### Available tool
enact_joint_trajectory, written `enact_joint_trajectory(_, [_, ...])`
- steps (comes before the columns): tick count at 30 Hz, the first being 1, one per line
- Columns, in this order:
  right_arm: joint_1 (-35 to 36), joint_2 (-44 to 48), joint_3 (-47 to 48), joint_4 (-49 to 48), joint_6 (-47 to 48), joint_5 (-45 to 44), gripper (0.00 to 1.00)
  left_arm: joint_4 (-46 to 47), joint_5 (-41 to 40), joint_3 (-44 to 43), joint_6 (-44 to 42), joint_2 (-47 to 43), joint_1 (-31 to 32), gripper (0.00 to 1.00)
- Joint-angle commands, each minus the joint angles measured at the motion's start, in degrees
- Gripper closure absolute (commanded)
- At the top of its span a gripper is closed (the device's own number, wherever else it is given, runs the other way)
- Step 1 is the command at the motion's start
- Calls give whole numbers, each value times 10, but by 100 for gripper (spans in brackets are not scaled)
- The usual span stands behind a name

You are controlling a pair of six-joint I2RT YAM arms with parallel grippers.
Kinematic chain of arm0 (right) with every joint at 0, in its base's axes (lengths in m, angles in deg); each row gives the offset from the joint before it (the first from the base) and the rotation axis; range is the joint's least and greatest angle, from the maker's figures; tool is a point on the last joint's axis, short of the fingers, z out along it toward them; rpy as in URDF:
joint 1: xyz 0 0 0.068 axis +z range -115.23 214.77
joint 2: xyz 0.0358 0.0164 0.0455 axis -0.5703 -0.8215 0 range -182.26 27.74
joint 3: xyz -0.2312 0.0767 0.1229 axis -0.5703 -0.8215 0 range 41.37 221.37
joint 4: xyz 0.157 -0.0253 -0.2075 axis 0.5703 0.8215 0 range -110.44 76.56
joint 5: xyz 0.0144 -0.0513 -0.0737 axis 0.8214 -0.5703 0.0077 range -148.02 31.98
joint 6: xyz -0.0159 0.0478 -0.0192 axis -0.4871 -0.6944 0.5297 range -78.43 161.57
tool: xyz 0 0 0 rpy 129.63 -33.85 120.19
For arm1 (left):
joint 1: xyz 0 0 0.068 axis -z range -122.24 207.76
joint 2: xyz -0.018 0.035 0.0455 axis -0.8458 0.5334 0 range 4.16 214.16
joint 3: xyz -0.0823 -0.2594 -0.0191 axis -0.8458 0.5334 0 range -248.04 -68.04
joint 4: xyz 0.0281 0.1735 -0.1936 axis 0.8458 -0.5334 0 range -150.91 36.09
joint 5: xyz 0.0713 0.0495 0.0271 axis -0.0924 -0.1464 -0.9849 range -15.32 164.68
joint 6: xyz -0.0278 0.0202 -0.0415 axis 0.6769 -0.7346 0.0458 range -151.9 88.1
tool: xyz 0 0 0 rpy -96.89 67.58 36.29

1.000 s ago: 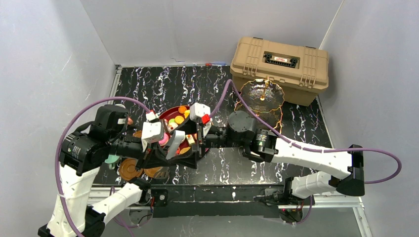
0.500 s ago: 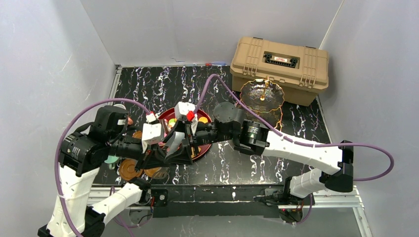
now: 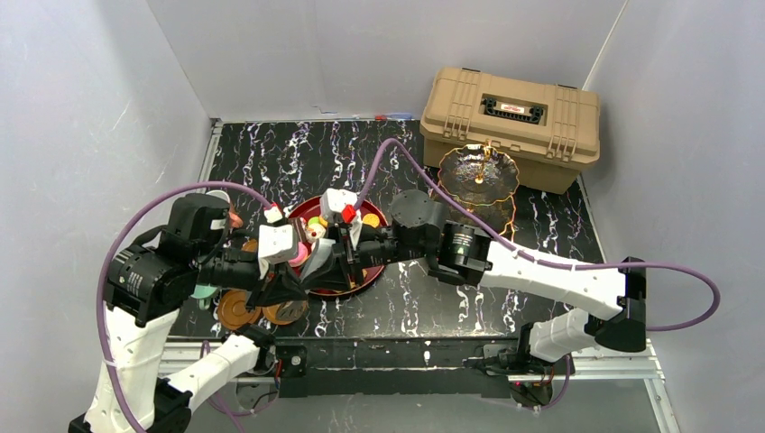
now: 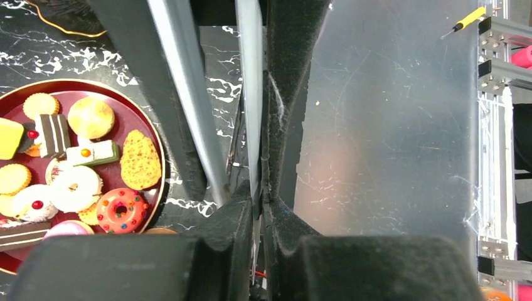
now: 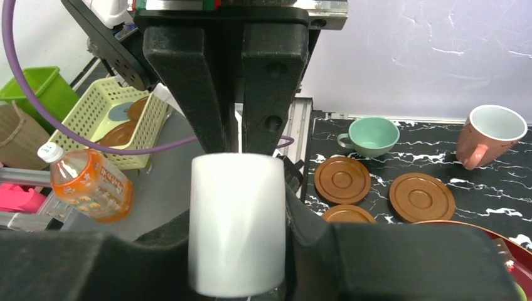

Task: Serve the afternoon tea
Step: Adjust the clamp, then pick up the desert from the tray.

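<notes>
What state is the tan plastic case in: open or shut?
Shut. The tan plastic case has its lid down flat, black handle folded on top.

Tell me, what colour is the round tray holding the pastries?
The tray is deep red with a golden rim; the left wrist view shows it best.

You've got a tan plastic case parked at the far right corner of the black marbled surface. Metal tongs run straight up the left wrist view, just beside a dark red round tray. Off the surface's edge, in the right wrist view, there's a yellow basket, a green bin and an orange drink bottle. There's also a little yellow-handled screwdriver lying on the grey metal sheet.
</notes>
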Motion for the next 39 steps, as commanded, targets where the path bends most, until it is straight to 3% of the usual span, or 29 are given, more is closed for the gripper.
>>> enact_joint_trajectory(1, [-6,33,-14,-63,4,-62,73,2,20,-4,11,-4,1,85])
enact_joint_trajectory(4, [-7,50,-27,-81,11,-87,77,11,3,4,22,-11,1,54])
enact_joint_trajectory(9, [-7,64,-25,-58,34,-136,84,59,-64,4,50,-26,1,46])
enact_joint_trajectory(10, [-8,65,-26,-46,40,-148,85,68,-79,0,54,-28,1,40])
enact_joint_trajectory(15, [-7,65,-44,-23,63,-231,86,120,-162,-9,64,-47,1,30])
enact_joint_trajectory(17, [-7,58,-55,-29,64,-268,86,137,-187,-2,77,-55,1,4])
enact_joint_trajectory(27, [-4,-13,-153,-215,51,-402,83,157,-381,-26,194,28,1,2])
enact_joint_trajectory(39, [29,-81,-193,-330,49,-484,75,193,-582,21,220,66,-5,2])
